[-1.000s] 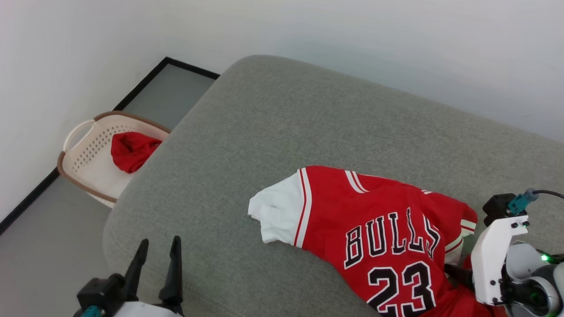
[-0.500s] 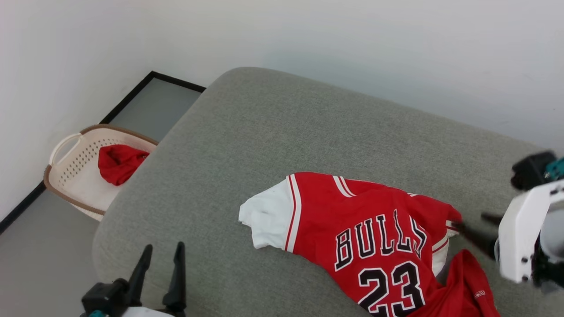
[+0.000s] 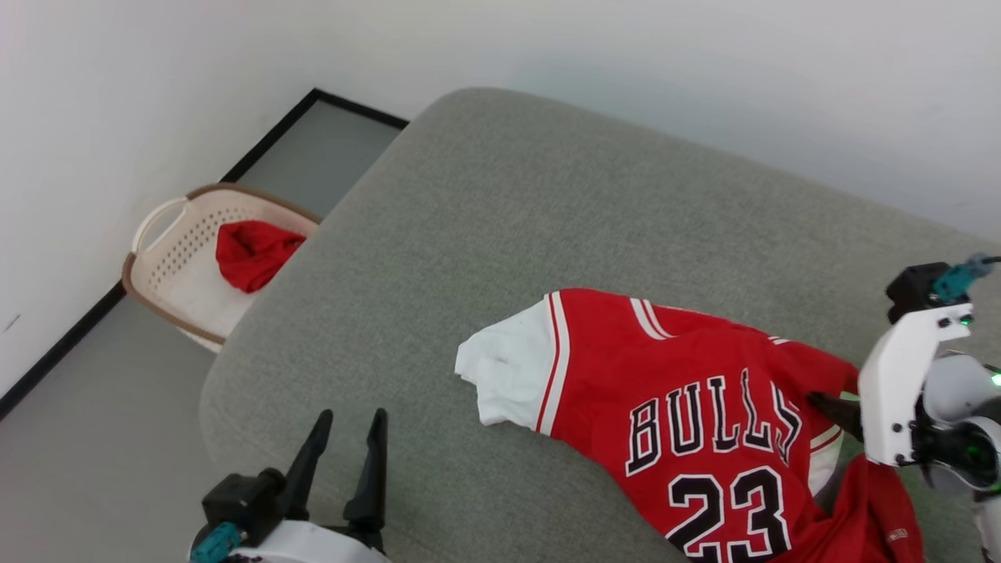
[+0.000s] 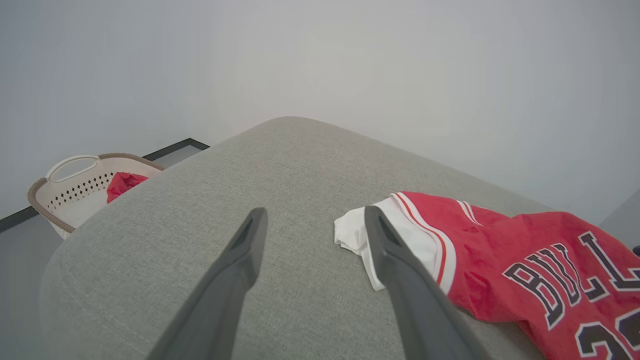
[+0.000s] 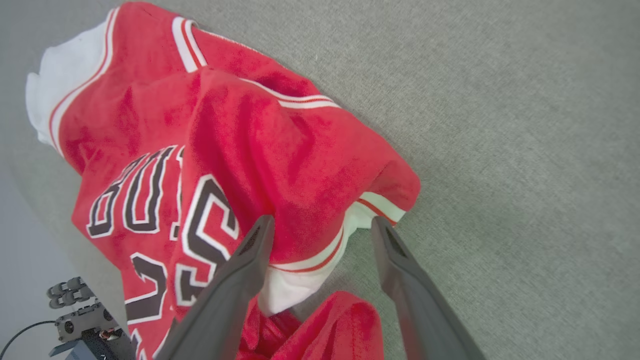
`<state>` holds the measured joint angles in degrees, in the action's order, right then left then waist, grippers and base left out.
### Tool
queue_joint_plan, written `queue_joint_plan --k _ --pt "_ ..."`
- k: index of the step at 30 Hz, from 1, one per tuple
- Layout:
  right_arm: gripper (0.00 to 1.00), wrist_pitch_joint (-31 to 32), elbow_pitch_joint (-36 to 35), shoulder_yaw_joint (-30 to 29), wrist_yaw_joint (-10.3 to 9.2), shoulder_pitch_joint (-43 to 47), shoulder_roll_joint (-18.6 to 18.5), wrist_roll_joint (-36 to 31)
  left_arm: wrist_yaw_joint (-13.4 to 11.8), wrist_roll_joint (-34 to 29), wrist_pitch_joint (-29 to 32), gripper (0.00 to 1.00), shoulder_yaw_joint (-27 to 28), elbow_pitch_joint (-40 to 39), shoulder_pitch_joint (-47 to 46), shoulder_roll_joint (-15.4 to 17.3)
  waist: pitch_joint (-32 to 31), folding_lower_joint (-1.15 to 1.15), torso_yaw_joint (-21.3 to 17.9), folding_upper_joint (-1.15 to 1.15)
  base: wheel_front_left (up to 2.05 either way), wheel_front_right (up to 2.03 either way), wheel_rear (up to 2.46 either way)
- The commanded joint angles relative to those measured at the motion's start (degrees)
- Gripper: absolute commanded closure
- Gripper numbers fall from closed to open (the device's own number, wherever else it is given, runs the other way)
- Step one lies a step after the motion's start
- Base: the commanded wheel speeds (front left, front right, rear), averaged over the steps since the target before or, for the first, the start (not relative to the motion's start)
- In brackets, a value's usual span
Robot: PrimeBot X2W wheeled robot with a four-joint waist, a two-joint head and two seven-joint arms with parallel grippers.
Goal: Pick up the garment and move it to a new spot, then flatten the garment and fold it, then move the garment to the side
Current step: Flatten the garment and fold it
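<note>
1. The left gripper (image 3: 351, 418) is hovering empty, fingers spread, over the grey cushion (image 3: 508, 219); the Bulls jersey (image 3: 688, 407) is lying to its right.
2. The Bulls jersey is sprawling crumpled, its length running toward the cushion's near-right edge.
3. The right gripper (image 5: 321, 223), nearer, is framing its trimmed sleeve between parted fingers, gripping nothing.

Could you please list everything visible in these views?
grey fabric sofa cushion: one, grey, beneath the shirt
red BULLS 23 jersey shirt, white sleeves: one, red, crumpled on cushion's right
cream perforated plastic basket, brown rim: one, cream, on floor left of cushion
plain red cloth: one, red, inside basket
left tool: one, dark, open, near cushion's front edge
right tool: one, dark, open, over shirt's sleeve
</note>
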<state>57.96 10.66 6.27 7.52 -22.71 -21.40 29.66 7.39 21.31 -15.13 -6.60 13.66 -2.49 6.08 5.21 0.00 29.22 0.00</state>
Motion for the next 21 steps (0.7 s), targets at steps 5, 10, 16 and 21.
queue_joint_plan --k 5,10,16,21 --pt "0.0 0.4 7.4 2.5 -0.07 -3.6 1.6 -0.2 0.2 0.8 0.0 0.0 -0.8 0.3 -1.4 -0.8 2.7 0.0 1.3 0.0 0.0 0.0 0.0" --pt "0.0 -0.2 12.4 4.2 -0.06 -5.6 2.2 -0.1 0.2 1.2 0.0 0.0 -1.1 0.5 -2.2 -1.3 3.7 0.0 1.6 0.0 0.0 0.0 0.0" --pt "1.0 -2.7 17.6 7.2 -0.06 -8.0 1.0 1.7 0.2 1.8 0.0 0.0 -1.4 1.5 -2.8 -1.5 3.7 0.0 1.6 0.0 0.0 0.0 0.0" --pt "1.0 -4.5 16.6 7.5 -0.07 -10.1 -2.1 3.6 0.2 2.3 0.0 0.0 -0.8 2.3 -1.9 -0.3 2.0 0.0 0.6 0.0 0.0 0.0 0.0"
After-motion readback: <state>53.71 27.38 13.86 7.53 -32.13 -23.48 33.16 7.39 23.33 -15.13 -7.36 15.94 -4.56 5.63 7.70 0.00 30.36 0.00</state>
